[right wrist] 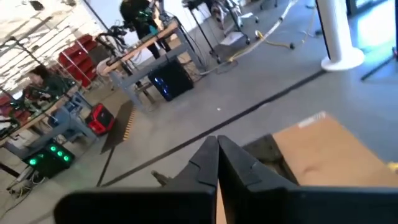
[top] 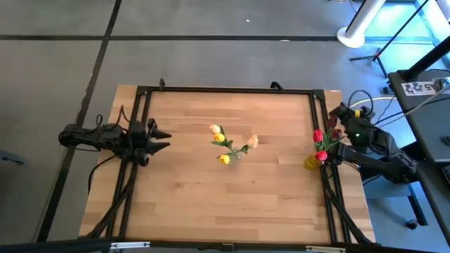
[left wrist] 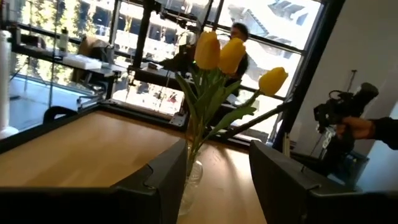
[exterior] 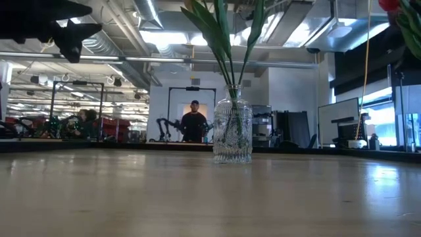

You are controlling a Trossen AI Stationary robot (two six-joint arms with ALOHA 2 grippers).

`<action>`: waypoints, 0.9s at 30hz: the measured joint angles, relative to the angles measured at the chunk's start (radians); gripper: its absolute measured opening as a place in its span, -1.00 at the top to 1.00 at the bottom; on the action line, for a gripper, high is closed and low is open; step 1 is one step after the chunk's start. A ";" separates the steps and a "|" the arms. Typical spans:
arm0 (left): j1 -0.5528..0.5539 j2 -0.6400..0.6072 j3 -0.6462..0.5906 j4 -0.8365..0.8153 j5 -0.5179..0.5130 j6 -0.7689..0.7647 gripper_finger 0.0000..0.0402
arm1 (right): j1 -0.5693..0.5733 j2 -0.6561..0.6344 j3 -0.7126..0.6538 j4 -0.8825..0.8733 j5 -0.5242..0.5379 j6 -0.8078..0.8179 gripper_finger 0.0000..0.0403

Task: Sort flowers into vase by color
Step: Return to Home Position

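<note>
left gripper [left wrist: 217, 149] partly open, empty, glass vase [left wrist: 194, 174] of yellow tulips [left wrist: 230, 53] just ahead; right gripper [right wrist: 217, 140] pinched closed, empty, red tulips [top: 320, 137] in yellow vase [top: 311, 163] beside it. best draw both back slowly, clear of blooms.

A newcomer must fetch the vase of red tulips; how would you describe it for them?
Find the wooden table and go to its right edge. There stands a yellow vase holding red and dark red tulips. The only other vase is clear glass, mid-table, with yellow and peach heads.
</note>
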 joint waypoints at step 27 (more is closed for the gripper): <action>0.000 0.000 -0.161 0.175 0.032 -0.031 0.16 | 0.000 -0.001 -0.134 -0.034 -0.037 0.204 0.95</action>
